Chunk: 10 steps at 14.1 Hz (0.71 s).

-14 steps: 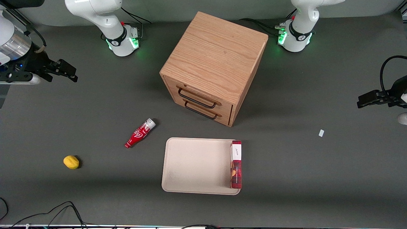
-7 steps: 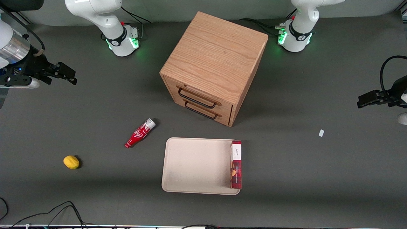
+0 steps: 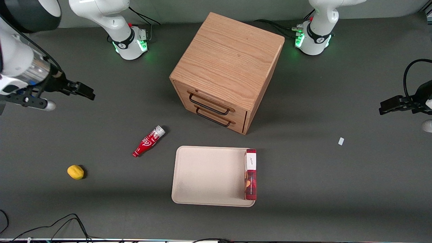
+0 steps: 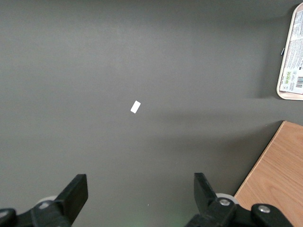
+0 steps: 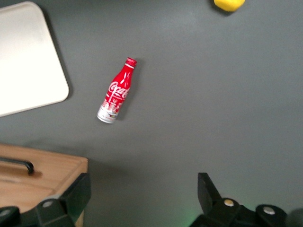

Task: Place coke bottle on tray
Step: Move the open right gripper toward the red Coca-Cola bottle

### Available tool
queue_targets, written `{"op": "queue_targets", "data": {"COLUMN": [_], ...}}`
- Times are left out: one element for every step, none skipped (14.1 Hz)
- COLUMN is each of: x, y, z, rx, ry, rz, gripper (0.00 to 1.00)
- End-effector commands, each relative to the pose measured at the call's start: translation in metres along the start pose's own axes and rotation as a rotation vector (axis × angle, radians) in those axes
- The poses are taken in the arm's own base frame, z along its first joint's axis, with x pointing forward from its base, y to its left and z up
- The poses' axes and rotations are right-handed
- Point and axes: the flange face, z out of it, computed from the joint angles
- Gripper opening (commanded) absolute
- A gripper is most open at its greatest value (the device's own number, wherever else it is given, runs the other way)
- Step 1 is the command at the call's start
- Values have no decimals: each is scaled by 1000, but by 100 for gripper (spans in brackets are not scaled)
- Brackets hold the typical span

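Red coke bottle (image 3: 148, 141) lying on dark table (image 3: 101, 202), beside cream tray (image 3: 202, 175), gripper (image 3: 82, 89) raised well apart, jaws spread, holding nothing.

A dark grey matte table top (image 3: 337, 209) fills nearly the whole scene; its surface is plain and evenly lit, with soft-edged shadows lying across it. At its middle stands a light oak wooden cabinet (image 3: 233, 57), box-shaped and turned at an angle; its front carries two drawers, one above the other, each with a thin black wire handle (image 3: 209, 104). A narrow strip of pale grey-green wall (image 3: 189, 8) borders the table's farthest edge; a faint green glow (image 3: 152, 55) tints the surface there. Thin black cables (image 3: 67, 222) curl along the nearest edge; a small white scrap (image 3: 341, 141) lies toward the parked arm's end.
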Motion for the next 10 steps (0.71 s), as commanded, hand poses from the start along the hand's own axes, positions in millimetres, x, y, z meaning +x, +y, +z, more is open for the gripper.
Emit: {"op": "queue_targets", "data": {"x": [4, 5, 7, 9, 11, 13, 14, 18, 20, 23], "y": [-42, -50, -56, -61, -64, -66, -68, -70, -70, -71], "z": [27, 40, 54, 70, 89, 105, 122, 138, 152, 168], "rx": [17, 18, 17, 15, 17, 20, 19, 19, 17, 15], "ry": [-2, 2, 1, 2, 4, 8, 6, 6, 3, -1], "rz": [153, 194, 229, 258, 292, 321, 342, 364, 376, 389], "gripper": [100, 100, 100, 100, 100, 100, 100, 100, 100, 100]}}
